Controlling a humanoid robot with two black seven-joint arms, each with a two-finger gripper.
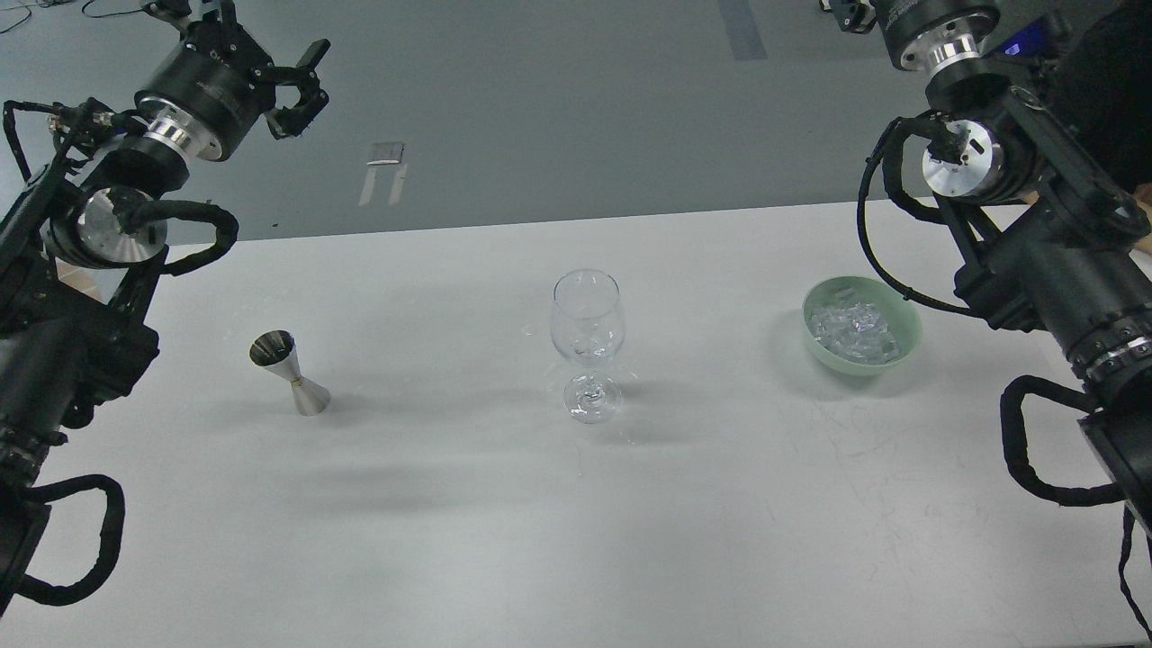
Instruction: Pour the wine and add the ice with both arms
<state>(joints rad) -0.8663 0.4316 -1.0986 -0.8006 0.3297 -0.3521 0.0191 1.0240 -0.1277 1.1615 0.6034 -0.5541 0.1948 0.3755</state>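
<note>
Jaws spread wide on my left gripper (pixel 301 85), can't make out my right one up top, wine glass (pixel 587 342) upright mid-table (pixel 450 540), steel jigger (pixel 292 373) off to its left, ice (pixel 853 331) heaped in a green bowl (pixel 900 346) off to its right

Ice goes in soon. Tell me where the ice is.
In the head view, the ice sits heaped in the green bowl on the table's right side, right of the wine glass.
</note>
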